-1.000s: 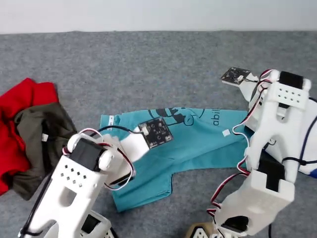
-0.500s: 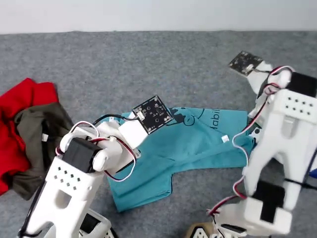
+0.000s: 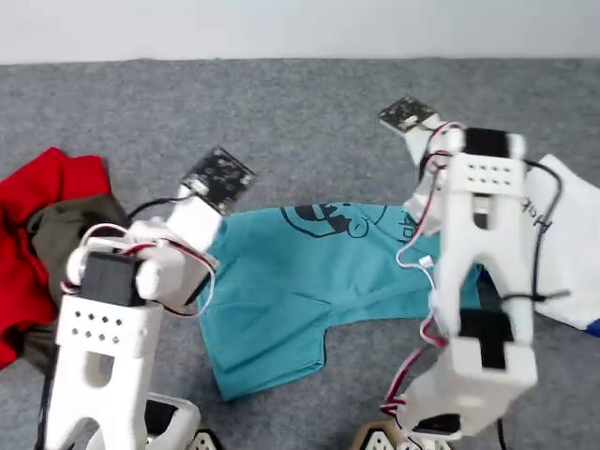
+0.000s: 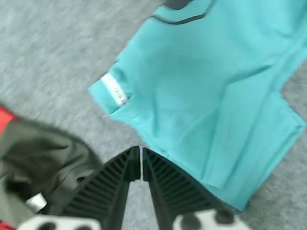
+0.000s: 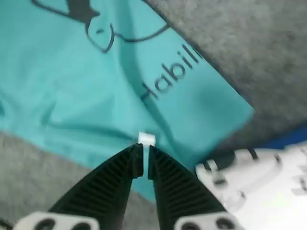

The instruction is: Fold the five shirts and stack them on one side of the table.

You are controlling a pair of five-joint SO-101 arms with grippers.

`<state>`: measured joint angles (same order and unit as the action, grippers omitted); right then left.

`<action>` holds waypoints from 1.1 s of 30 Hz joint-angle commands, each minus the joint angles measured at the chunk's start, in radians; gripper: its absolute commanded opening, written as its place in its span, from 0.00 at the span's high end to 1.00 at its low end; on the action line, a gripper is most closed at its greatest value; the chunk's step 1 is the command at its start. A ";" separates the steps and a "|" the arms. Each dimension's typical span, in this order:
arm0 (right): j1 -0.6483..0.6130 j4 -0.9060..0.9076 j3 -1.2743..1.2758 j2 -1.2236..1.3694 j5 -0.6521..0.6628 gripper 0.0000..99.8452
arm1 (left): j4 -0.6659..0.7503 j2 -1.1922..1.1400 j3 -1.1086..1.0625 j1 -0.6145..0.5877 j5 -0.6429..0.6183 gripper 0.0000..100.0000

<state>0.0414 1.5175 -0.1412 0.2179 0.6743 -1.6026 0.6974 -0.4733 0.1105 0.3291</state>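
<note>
Two claws, both pressed together w/ nothing in them: left claw hangs by the teal shirt, near its tagged corner, right claw over its other end. Shirt lies flat mid-desk, prob. for folding; red shirt & olive shirt heaped aside.
</note>
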 commanded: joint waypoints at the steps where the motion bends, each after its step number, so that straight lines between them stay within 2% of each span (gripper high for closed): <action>1: -0.021 -0.036 -0.012 0.107 -0.048 0.99 | -0.018 0.029 0.015 -0.048 0.064 0.98; 6: -0.016 0.074 -0.012 0.200 -0.081 0.99 | -0.074 0.029 0.015 -0.097 0.089 0.98; 13: -0.038 0.254 -0.009 0.245 -0.100 0.99 | -0.072 0.029 0.015 -0.123 0.129 0.98; 19: -0.039 0.272 -0.020 0.166 -0.095 0.99 | -0.071 0.029 0.015 -0.123 0.129 0.98; 22: -0.036 0.205 -0.055 0.056 -0.100 0.99 | -0.071 0.029 0.015 -0.127 0.129 0.98; 25: 0.004 0.064 -0.063 0.007 -0.100 0.99 | -0.071 0.029 0.021 -0.127 0.130 0.98; 29: 0.081 -0.117 -0.063 0.081 -0.095 0.99 | -0.071 0.029 0.047 -0.127 0.130 0.98; 33: 0.134 -0.223 -0.068 0.203 -0.092 0.99 | -0.071 0.029 0.053 -0.127 0.130 0.98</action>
<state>0.1350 1.3656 -0.1488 0.3867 0.5838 -1.6701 0.6974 -0.4687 -0.0092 0.4503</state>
